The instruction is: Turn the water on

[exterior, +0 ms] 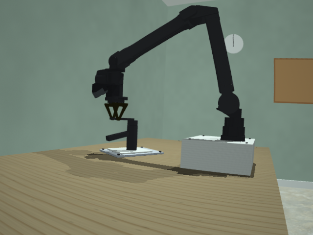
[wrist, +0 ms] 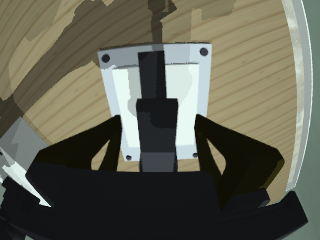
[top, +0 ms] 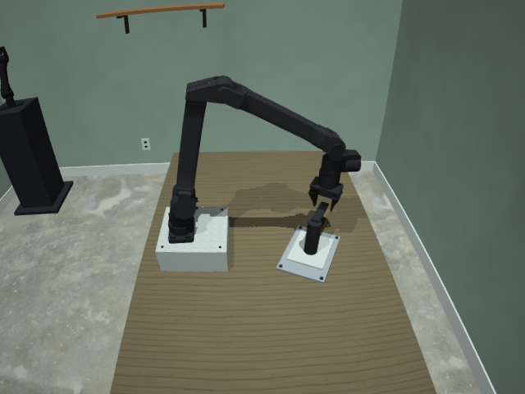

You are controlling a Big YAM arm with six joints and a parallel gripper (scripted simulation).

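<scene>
A black tap (top: 312, 237) stands on a white base plate (top: 308, 258) on the wooden table, right of the arm's base. Its lever (exterior: 125, 118) lies level at the top of the tap body (exterior: 131, 135). The spout (exterior: 116, 135) sticks out lower down on the same side. My gripper (exterior: 115, 117) points straight down, and its fingertips are at the height of the lever's free end. In the wrist view the gripper (wrist: 159, 148) is open with one finger on each side of the lever (wrist: 158, 127). I cannot tell whether the fingers touch it.
The arm's white base block (top: 193, 244) sits left of the tap; it also shows in the exterior view (exterior: 217, 156). A black pedestal (top: 29, 157) stands on the floor at far left. The table's right edge runs close to the tap plate.
</scene>
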